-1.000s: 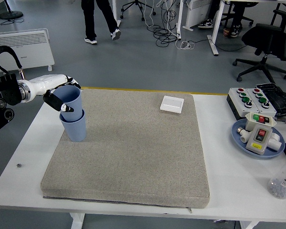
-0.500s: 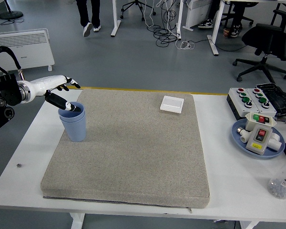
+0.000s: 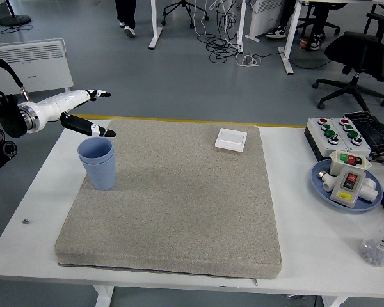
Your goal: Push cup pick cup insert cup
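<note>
Left hand (image 3: 77, 110) has let go, fingers spread, lifted above and behind the nested blue cups (image 3: 98, 164); insertion looks done.

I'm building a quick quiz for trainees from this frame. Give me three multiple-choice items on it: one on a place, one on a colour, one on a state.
1. Where do the stacked cups stand?
A. on the mat's left part
B. on the blue plate
C. on the bare table at right

2. What colour are the cups?
A. red
B. blue
C. white

3. How is the left hand?
A. closed on a cup
B. open, holding nothing
C. flat on the mat

Answers: 1 A, they sit near the left edge of the grey mat. 2 B, both show blue. 3 B, its fingers are spread above the cups, apart from them.
</note>
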{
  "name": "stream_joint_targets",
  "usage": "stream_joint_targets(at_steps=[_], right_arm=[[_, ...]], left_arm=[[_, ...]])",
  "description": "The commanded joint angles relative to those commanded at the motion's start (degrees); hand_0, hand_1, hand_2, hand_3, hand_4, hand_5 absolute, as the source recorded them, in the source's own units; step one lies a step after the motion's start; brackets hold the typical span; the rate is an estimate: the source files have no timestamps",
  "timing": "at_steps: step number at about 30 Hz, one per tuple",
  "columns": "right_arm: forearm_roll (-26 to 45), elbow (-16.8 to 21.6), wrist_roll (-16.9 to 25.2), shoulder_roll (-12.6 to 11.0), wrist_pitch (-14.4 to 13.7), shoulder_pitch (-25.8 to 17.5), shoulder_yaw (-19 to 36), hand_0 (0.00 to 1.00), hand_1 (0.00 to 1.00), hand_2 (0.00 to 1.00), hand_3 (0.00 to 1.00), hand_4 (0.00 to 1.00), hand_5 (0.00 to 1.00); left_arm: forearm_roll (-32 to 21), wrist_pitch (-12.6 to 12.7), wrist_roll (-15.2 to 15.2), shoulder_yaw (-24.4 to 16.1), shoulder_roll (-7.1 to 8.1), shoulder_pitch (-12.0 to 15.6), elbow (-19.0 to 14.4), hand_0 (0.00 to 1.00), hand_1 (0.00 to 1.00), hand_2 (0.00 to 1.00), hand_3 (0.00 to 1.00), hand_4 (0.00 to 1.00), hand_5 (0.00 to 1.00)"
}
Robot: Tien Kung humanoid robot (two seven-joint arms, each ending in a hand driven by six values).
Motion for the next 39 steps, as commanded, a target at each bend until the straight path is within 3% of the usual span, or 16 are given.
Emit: stream_joint_targets(at_steps=[1, 2, 7, 8, 13, 14, 15, 16, 20, 21, 28, 31, 33, 39], right_arm=[[0.0, 0.0, 0.0, 0.0, 0.0, 0.0, 0.0, 0.677, 0.617, 0.646, 0.609, 0.148, 0.565], [0.0, 0.0, 0.0, 0.0, 0.0, -0.1, 0.1, 0.678, 0.617, 0.646, 0.609, 0.148, 0.565], [-0.1, 0.0, 0.0, 0.0, 0.0, -0.4, 0.2, 0.678, 0.617, 0.646, 0.609, 0.148, 0.565], [-0.2, 0.0, 0.0, -0.1, 0.0, -0.5, 0.3, 0.677, 0.617, 0.643, 0.609, 0.147, 0.563], [-0.8, 0.0, 0.0, -0.1, 0.1, -0.7, 0.5, 0.677, 0.617, 0.643, 0.609, 0.147, 0.563], [-1.0, 0.0, 0.0, -0.1, 0.1, -0.7, 0.6, 0.677, 0.617, 0.644, 0.609, 0.148, 0.564], [-1.0, 0.0, 0.0, -0.1, 0.1, -0.7, 0.7, 0.677, 0.617, 0.644, 0.609, 0.148, 0.564], [-1.1, 0.0, 0.1, -0.1, 0.1, -0.7, 0.8, 0.677, 0.617, 0.644, 0.609, 0.148, 0.564], [-0.9, 0.0, 0.1, 0.0, 0.1, -0.6, 0.9, 0.677, 0.617, 0.644, 0.609, 0.148, 0.564], [-1.0, 0.0, 0.2, 0.0, 0.1, -0.6, 1.0, 0.677, 0.617, 0.643, 0.608, 0.147, 0.564], [-1.3, 0.0, 0.2, 0.1, 0.2, -0.4, 1.5, 0.677, 0.617, 0.643, 0.608, 0.147, 0.564], [-1.3, 0.0, 0.3, 0.1, 0.2, -0.3, 1.6, 0.677, 0.617, 0.643, 0.608, 0.147, 0.564], [-1.3, 0.0, 0.3, 0.1, 0.2, -0.3, 1.7, 0.677, 0.616, 0.643, 0.608, 0.147, 0.564], [-1.6, 0.0, 0.4, 0.2, 0.3, -0.3, 2.0, 0.677, 0.617, 0.643, 0.608, 0.147, 0.565]], left_arm=[[-0.4, 1.0, -0.7, -1.0, 0.07, 0.3, -0.3, 0.9, 0.927, 0.998, 0.987, 0.998, 0.602], [-1.5, 2.1, -1.5, -2.4, 0.32, 1.1, -1.2, 0.636, 0.649, 0.676, 0.612, 0.758, 0.506], [-11.6, 5.1, -1.5, -11.3, 1.58, 5.4, -5.5, 0.636, 0.649, 0.676, 0.612, 0.758, 0.506], [-13.1, 5.6, -0.9, -12.3, 1.64, 6.1, -6.1, 0.565, 0.597, 0.605, 0.545, 0.697, 0.615], [-25.1, 7.6, 8.1, -24.0, 1.28, 15.6, -12.4, 0.565, 0.597, 0.605, 0.545, 0.697, 0.615], [-27.7, 7.4, 10.2, -26.6, 0.93, 17.9, -13.7, 0.579, 0.626, 0.634, 0.592, 0.698, 0.822], [-29.9, 7.3, 11.5, -28.9, 0.82, 19.4, -14.1, 0.579, 0.626, 0.634, 0.592, 0.698, 0.822], [-32.9, 6.3, 13.4, -31.8, 0.46, 22.0, -15.5, 0.579, 0.626, 0.634, 0.592, 0.698, 0.822], [-42.0, 3.6, 15.7, -40.6, -0.48, 29.3, -18.4, 0.579, 0.626, 0.634, 0.592, 0.698, 0.822], [-44.6, 2.7, 15.9, -43.2, -1.0, 31.3, -19.1, 0.64, 0.664, 0.656, 0.643, 0.714, 0.998], [-61.3, -1.0, 13.6, -58.3, -4.21, 41.1, -21.3, 0.66, 0.673, 0.667, 0.644, 0.717, 0.998], [-68.1, -1.8, 12.0, -61.4, -5.86, 44.1, -21.4, 0.66, 0.673, 0.667, 0.644, 0.717, 0.998], [-69.2, -1.6, 11.2, -62.6, -7.07, 45.7, -21.5, 0.675, 0.682, 0.675, 0.647, 0.713, 0.998], [-64.9, -0.5, 10.2, -63.9, -9.73, 48.6, -21.6, 0.676, 0.682, 0.676, 0.645, 0.707, 0.998]])
